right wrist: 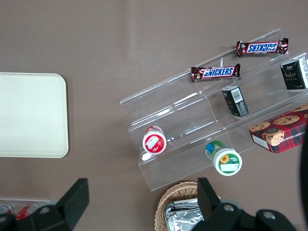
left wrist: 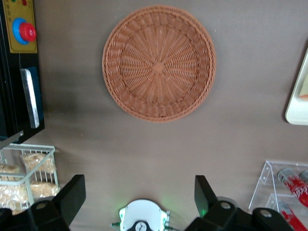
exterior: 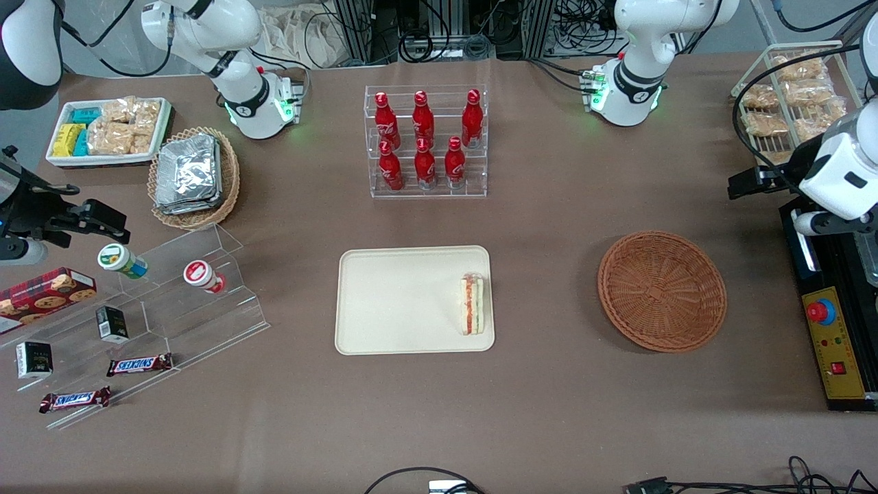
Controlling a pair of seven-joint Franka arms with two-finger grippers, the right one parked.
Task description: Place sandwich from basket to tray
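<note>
The sandwich (exterior: 473, 304) lies on the cream tray (exterior: 391, 302), at the tray's edge toward the working arm's end, with its orange and green filling facing up. The reddish-brown wicker basket (exterior: 662, 290) sits empty on the table beside the tray. My gripper (exterior: 753, 182) hangs high above the table at the working arm's end, farther from the front camera than the basket. In the left wrist view the gripper (left wrist: 138, 184) is open with nothing between its fingers, and the basket (left wrist: 159, 62) and a corner of the tray (left wrist: 298, 98) lie well below it.
A black and yellow control box with a red button (exterior: 830, 343) stands beside the basket. A wire rack of packaged snacks (exterior: 789, 96) and a clear rack of red bottles (exterior: 426, 140) stand farther back. Acrylic snack shelves (exterior: 137, 302) lie toward the parked arm's end.
</note>
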